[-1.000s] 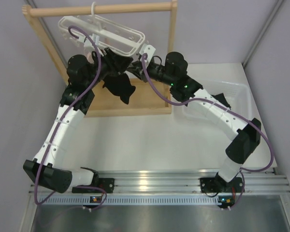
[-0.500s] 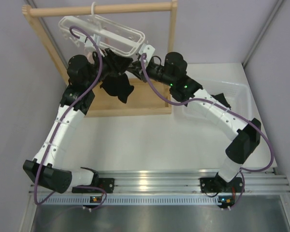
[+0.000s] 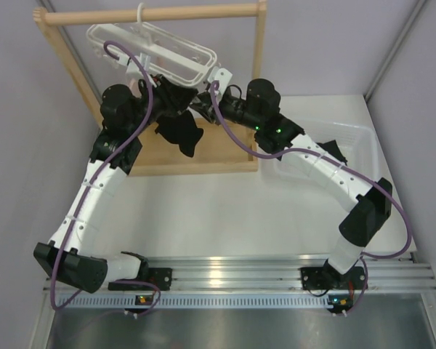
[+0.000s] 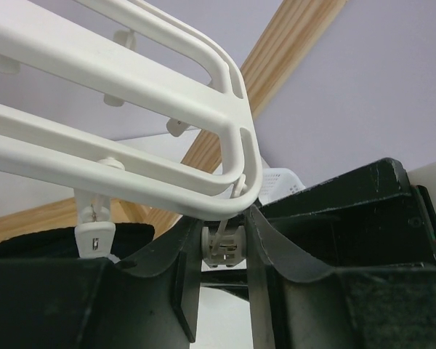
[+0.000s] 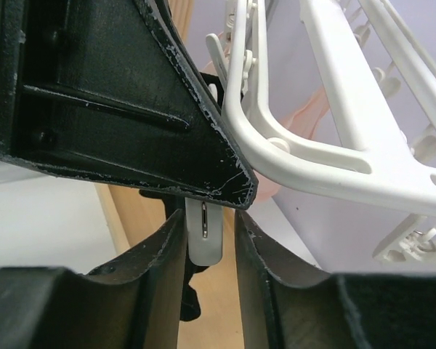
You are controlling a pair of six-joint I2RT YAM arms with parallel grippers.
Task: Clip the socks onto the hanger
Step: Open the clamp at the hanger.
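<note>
a: where does the sock [image 3: 180, 132] sit?
b: it hangs toward the worktop's far left corner, just under the hanger [image 4: 131, 80].
a: and the robot's hands?
b: its right gripper [image 5: 208, 222] stands open around a flat clip [image 5: 205, 243]. its left gripper [image 4: 223, 234] brackets an end clip [image 4: 224, 249] (squeezing or not, nobody can tell). the robot should gape the clip's mouth fully before feeding in the hem.

Wooden rack [image 3: 189, 11] stands beside a white bin [image 3: 360, 147].
</note>
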